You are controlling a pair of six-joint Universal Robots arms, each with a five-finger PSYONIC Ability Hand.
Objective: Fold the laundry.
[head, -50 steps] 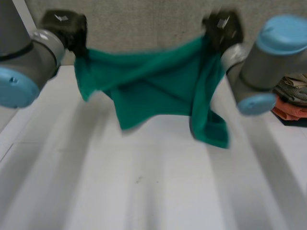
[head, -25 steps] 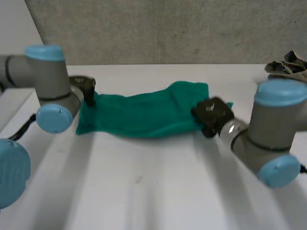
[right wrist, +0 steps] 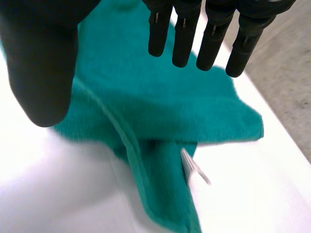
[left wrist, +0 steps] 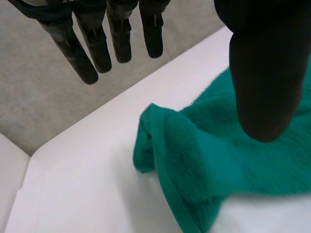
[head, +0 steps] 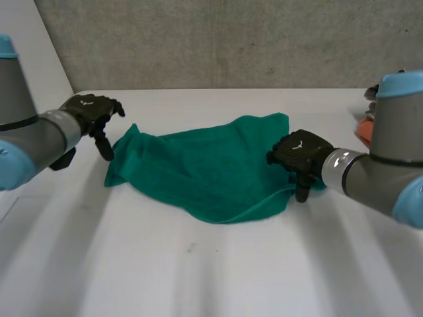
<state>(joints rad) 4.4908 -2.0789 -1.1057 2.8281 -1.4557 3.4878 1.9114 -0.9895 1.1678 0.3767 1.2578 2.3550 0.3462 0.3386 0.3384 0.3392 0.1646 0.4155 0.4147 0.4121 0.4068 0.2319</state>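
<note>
Nearest the camera the white table (head: pixel 198 271) lies bare. Past it the green towel (head: pixel 205 172) rests rumpled at mid-table, its near edge doubled over and sagging toward 6 o'clock. Its long axis runs about 9 to 3 o'clock across the head view, and one far corner peaks toward 1 o'clock. The right hand (head: pixel 297 152) hovers over the 3 o'clock end. Its wrist view shows straight fingers (right wrist: pixel 184 34) spread well away from the thumb and holding nothing, with the towel's hemmed corner and a small white tag (right wrist: pixel 194 169) beneath the palm. Farther off, at 9 o'clock, the left hand (head: pixel 89 112) hangs just beside the other end, clear of the cloth, fingers (left wrist: pixel 92 53) likewise straight and empty above the bunched corner. The towel probably needs flattening before any fold. Each hand would do best to pinch a true corner through a single layer only. Both should then draw apart along the 9-to-3 line, low to the table, until the doubled edge opens. Taking the doubled hem instead would likely lock the crease in. Behind everything stands the grey wall (head: pixel 218 39).
</note>
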